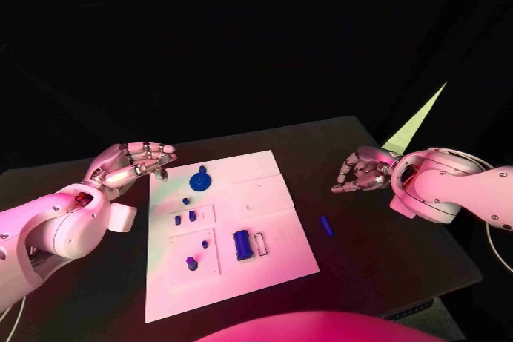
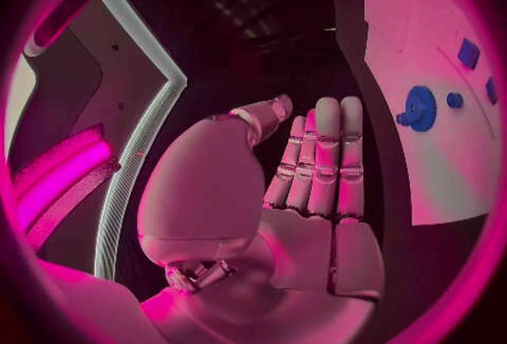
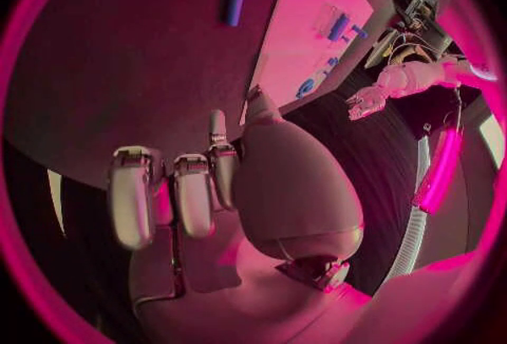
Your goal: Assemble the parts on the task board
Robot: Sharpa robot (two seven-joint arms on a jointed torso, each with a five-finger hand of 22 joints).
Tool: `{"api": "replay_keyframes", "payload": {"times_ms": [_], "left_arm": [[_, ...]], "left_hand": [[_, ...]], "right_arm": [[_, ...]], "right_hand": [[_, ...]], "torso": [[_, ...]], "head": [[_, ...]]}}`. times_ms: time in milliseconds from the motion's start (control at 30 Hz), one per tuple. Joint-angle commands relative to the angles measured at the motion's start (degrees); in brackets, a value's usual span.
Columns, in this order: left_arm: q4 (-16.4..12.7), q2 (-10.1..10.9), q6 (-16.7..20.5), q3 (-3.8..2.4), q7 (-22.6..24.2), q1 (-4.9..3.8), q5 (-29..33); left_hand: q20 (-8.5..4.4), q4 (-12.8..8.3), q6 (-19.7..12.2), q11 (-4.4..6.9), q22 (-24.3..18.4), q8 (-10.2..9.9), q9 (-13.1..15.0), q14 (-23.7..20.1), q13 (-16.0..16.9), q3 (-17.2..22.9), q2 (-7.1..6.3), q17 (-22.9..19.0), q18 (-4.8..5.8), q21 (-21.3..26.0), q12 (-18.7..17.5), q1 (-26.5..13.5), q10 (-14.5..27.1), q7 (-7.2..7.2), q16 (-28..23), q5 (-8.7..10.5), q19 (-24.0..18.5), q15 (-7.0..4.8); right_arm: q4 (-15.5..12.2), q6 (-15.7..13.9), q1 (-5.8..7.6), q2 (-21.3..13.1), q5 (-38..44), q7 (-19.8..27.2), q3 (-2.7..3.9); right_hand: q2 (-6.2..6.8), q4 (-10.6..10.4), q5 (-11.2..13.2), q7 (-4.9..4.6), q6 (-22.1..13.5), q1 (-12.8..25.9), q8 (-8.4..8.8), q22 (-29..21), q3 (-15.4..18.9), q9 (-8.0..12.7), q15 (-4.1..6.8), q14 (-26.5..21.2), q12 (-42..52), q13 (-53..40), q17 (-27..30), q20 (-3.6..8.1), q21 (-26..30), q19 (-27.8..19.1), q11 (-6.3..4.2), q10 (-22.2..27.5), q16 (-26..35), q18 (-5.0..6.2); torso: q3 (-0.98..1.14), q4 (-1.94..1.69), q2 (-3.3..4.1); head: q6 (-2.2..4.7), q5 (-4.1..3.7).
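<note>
**Hands held off either side of the board**

Left hand [image 1: 139, 161] hovers at the far-left corner of the flat white rectangular task board [image 1: 273, 201], its fingers loosely bent and apart, holding nothing; the left wrist view shows those fingers [image 2: 322, 160] straight and side by side. Just to its right, on the board, lies a round blue toothed gear [image 1: 201, 182]. Nearer the robot sit two small blue blocks [image 1: 185, 218], then a short blue peg standing upright [image 1: 191, 263], and a larger dark-blue rectangular block [image 1: 242, 245] beside a pale outlined slot. Off the board, on the black table [image 1: 374, 245], a slim blue rod [image 1: 326, 225] lies between the board and the right hand [image 1: 363, 171], whose fingers curl inward around nothing.
</note>
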State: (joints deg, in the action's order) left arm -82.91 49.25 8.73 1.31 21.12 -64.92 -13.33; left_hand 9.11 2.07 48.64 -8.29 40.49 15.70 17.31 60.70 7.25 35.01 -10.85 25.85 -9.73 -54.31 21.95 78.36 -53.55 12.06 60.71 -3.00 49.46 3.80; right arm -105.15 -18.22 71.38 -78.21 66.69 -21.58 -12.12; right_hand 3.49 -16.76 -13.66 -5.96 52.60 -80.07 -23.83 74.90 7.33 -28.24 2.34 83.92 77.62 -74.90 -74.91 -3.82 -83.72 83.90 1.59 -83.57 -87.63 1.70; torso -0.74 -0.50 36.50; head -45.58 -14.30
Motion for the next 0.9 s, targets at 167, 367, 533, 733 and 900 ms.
{"api": "replay_keyframes", "payload": {"times_ms": [167,367,533,733,900], "left_arm": [[-0.1,-0.5,-0.2,-0.04,1.3,0.00,1.6],[0.0,-0.7,-0.1,-0.04,1.3,0.04,1.6],[0.0,-0.7,0.0,-0.03,1.2,0.07,1.7],[0.0,-0.6,-0.1,-0.03,1.2,0.09,1.7],[-0.1,-0.5,-0.1,-0.03,1.1,0.10,1.6]], "left_hand": [[0.36,-0.1,-0.4,0.00,-0.1,0.0,0.1,-0.4,0.1,-0.3,-0.23,-0.1,-0.85,0.2,0.3,-0.4,0.3,0.04,0.1,-0.26,-0.2,0.04],[0.37,-0.1,-0.4,0.00,-0.1,0.0,0.1,-0.4,0.1,-0.4,-0.26,-0.1,-0.85,0.3,0.4,-0.4,0.3,0.04,0.1,-0.27,-0.1,0.04],[0.37,-0.1,-0.4,0.00,-0.1,0.0,0.1,-0.4,0.1,-0.4,-0.26,-0.1,-0.85,0.3,0.4,-0.4,0.3,0.04,0.1,-0.27,-0.1,0.04],[0.37,-0.1,-0.4,0.00,-0.1,0.0,0.1,-0.4,0.1,-0.4,-0.26,-0.1,-0.85,0.3,0.4,-0.4,0.3,0.04,0.1,-0.27,-0.1,0.04],[0.37,-0.1,-0.4,0.00,-0.1,0.0,0.1,-0.4,0.1,-0.4,-0.26,-0.1,-0.85,0.3,0.4,-0.4,0.3,0.04,0.1,-0.27,-0.1,0.04]], "right_arm": [[-3.4,-1.8,-1.50,-0.6,6.1,-3.7,-0.33],[-4.4,-2.2,-4.21,0.5,8.9,-5.4,-0.50],[-4.3,-1.2,-6.13,1.6,10.0,-6.4,-0.59],[-3.8,-0.5,-7.58,2.7,11.5,-7.5,-0.66],[-3.2,-0.3,-8.54,3.6,12.5,-8.3,-0.71]], "right_hand": [[0.25,0.0,-0.3,0.10,0.7,1.4,0.32,13.5,0.7,0.0,-0.01,5.1,0.6,-8.2,-10.7,-0.15,-0.4,3.7,-0.21,-1.0,-0.3,-0.49],[0.29,0.0,-0.1,0.17,1.0,1.9,0.33,13.5,0.9,0.0,0.02,5.1,0.6,-8.2,-10.7,-0.12,-0.5,3.8,-0.26,-1.0,-0.4,-0.51],[0.20,0.0,0.5,0.31,1.4,2.4,0.33,13.6,1.0,0.0,0.10,5.2,0.7,-8.3,-10.8,-0.06,-0.7,3.8,-0.36,-1.1,-0.4,-0.54],[0.23,0.0,0.9,0.42,1.8,2.9,0.32,13.6,1.0,-0.1,0.17,5.1,0.6,-8.2,-10.7,0.00,-0.7,3.9,-0.45,-1.0,-0.4,-0.55],[0.14,0.0,1.0,0.50,2.0,3.0,0.26,13.6,1.0,-0.1,0.21,5.1,0.6,-8.2,-10.7,0.03,-0.7,3.9,-0.51,-1.0,-0.4,-0.55]], "torso": [[-0.11,0.08,-0.17],[-0.12,0.06,-0.31],[-0.14,0.06,-0.24],[-0.08,0.10,-0.15],[-0.09,0.06,-0.16]], "head": [[-0.59,-1.07],[-0.91,-1.02],[-0.91,-1.02],[-0.95,-0.97],[-1.02,-0.98]]}}
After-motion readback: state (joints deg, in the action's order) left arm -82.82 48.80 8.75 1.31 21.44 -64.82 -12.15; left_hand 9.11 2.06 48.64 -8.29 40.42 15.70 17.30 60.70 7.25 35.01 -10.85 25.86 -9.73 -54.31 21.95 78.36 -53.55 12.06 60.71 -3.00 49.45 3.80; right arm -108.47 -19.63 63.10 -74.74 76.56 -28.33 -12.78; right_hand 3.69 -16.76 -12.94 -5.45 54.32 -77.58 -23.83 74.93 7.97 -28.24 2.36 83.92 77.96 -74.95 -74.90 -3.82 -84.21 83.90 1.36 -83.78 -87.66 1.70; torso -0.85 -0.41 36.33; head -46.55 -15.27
